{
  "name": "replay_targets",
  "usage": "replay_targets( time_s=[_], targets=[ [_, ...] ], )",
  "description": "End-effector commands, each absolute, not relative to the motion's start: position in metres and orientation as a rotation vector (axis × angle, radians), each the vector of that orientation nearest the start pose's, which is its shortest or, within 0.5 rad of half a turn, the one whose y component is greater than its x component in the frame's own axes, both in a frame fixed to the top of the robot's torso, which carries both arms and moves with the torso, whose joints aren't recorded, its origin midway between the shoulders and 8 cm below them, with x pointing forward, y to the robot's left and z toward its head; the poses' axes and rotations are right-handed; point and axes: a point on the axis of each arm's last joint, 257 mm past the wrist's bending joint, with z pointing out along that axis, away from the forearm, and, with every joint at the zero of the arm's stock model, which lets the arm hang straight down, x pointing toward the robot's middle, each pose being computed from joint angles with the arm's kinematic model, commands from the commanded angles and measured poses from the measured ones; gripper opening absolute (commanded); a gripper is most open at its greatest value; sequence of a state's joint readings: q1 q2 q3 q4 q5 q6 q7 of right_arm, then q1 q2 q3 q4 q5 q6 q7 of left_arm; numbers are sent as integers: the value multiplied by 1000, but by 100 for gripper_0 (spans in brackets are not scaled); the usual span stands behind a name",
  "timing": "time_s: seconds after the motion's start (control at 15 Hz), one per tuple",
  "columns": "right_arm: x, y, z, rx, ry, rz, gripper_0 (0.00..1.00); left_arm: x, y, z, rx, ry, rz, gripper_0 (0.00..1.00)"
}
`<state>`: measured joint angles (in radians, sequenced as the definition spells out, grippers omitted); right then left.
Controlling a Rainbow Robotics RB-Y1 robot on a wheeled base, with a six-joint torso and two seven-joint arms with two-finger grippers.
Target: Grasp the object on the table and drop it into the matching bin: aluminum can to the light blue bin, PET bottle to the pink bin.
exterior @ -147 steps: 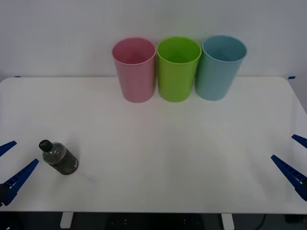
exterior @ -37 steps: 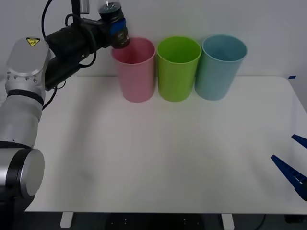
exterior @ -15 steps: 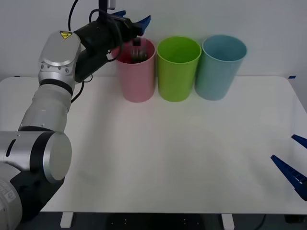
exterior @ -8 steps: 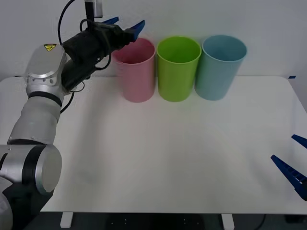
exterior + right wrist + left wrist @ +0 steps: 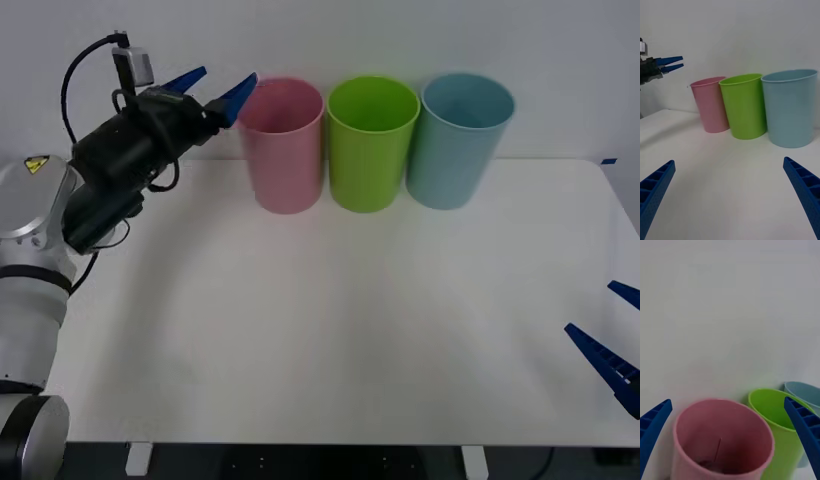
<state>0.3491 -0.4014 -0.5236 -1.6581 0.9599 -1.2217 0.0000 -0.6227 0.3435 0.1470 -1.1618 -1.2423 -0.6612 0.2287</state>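
Note:
The pink bin [image 5: 282, 150] stands at the back of the white table [image 5: 330, 330], with the light blue bin [image 5: 458, 145] two places to its right. My left gripper [image 5: 222, 84] hovers open and holding nothing, just left of the pink bin's rim and above rim height. In the left wrist view I look down into the pink bin [image 5: 722, 420], where a dark shape [image 5: 706, 464] lies at the bottom; I cannot make it out as the PET bottle. My right gripper [image 5: 592, 310] is held open in the air at the table's right edge.
A lime green bin [image 5: 372, 145] stands between the pink and light blue ones, the three nearly touching. In the right wrist view the same row of bins [image 5: 743, 107] has the left gripper [image 5: 672, 63] to its left. A plain wall rises behind.
The bottle was dropping into the pink bin a second ago and no longer shows. The left gripper, still open, has pulled back leftward from above the rim.

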Motion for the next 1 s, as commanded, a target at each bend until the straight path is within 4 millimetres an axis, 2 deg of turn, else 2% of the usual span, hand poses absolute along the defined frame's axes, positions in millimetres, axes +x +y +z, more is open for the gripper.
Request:
replay_targets(
  time_s=[0.07, 0.4, 0.73, 1.0],
  targets=[
    [342, -330, -169, -465, 1441, 567, 100, 623, 197, -34, 358, 1330, -640, 100],
    [342, -330, -169, -465, 1441, 567, 100, 580, 256, -68, 444, 1338, -575, 100],
    [342, -330, -169, -465, 1441, 567, 100, 520, 315, -105, 538, 1358, -512, 100],
    [342, -330, -169, -465, 1441, 567, 100, 478, 349, -132, 579, 1359, -442, 100]
  ],
)
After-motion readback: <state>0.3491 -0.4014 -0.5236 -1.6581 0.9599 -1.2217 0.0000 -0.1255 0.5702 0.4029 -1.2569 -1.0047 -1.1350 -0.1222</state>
